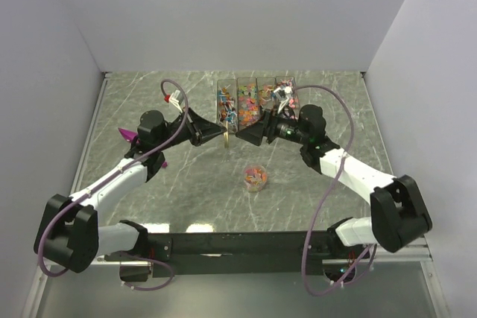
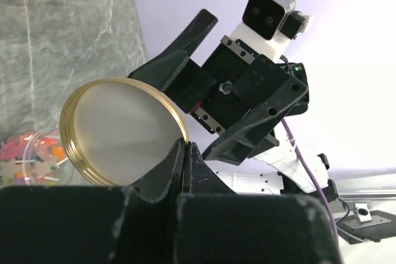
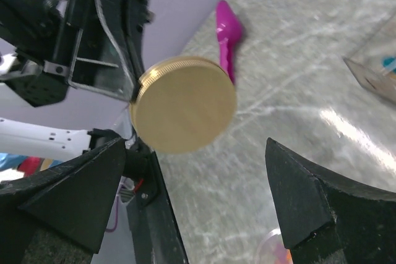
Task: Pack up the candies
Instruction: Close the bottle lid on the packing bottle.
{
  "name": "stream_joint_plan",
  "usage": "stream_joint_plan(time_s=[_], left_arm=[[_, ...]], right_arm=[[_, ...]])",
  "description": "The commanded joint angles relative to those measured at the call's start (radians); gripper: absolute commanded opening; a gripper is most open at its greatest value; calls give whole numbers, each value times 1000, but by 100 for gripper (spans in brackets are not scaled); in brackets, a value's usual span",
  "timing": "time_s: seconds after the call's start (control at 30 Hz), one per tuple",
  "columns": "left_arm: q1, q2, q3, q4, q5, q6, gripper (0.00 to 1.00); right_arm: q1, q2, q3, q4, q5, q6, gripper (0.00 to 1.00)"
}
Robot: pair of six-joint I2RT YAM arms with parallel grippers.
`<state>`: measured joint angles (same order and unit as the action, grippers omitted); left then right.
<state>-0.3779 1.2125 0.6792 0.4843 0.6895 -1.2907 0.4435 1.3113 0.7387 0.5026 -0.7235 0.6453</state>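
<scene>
The candies lie in a small clear jar at mid-table, and more fill the compartments of a clear tray at the back. My left gripper is shut on the rim of a round gold lid, held on edge above the table. In the left wrist view the lid is pinched at its right rim by my left gripper, with the jar of candies below left. My right gripper stands open, facing the lid from the other side without touching it.
A magenta scoop lies on the table to the left, also seen behind the lid as the scoop in the right wrist view. White walls close in the marble table on three sides. The tray corner shows at right.
</scene>
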Motion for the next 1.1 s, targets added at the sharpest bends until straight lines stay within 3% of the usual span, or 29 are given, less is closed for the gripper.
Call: stream_joint_plan(time_s=[0.0, 0.5, 1.07], left_arm=[[-29, -28, -9, 111, -79, -88, 1], [-95, -22, -4, 160, -120, -160, 1], [-102, -34, 10, 160, -84, -157, 1]], right_arm=[[11, 58, 68, 177, -65, 50, 100], [23, 169, 90, 395, -244, 155, 100], [12, 212, 106, 383, -275, 120, 100]])
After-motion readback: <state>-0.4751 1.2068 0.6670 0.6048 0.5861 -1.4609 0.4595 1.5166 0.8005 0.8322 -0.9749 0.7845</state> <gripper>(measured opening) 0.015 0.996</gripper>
